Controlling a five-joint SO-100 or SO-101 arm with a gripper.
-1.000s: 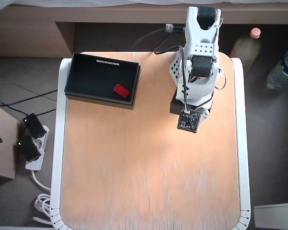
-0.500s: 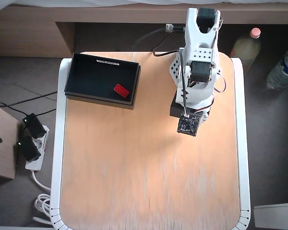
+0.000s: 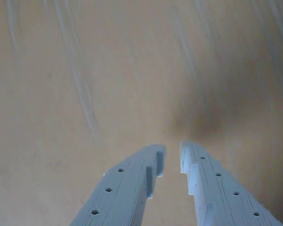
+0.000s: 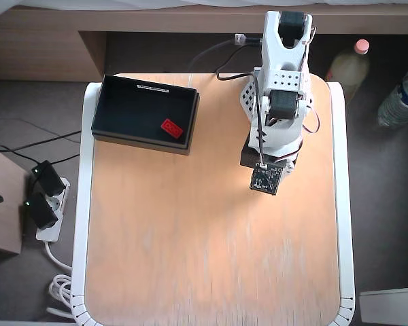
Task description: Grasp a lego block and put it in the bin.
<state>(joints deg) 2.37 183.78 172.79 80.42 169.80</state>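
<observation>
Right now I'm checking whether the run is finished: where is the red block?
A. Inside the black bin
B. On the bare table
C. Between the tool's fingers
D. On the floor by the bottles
A: the overhead view shows the block lying inside the bin, near its lower right corner.

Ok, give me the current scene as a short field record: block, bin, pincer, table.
block: red, lying inside the bin, near its lower right corner in the overhead view
bin: black, at the table's upper left in the overhead view
pincer: nothing between the fingers, narrow gap, over bare wood in the wrist view
arm: folded near its base, upper right of the table, apart from the bin
table: light wood top, white rim
task state: block in bin
</observation>
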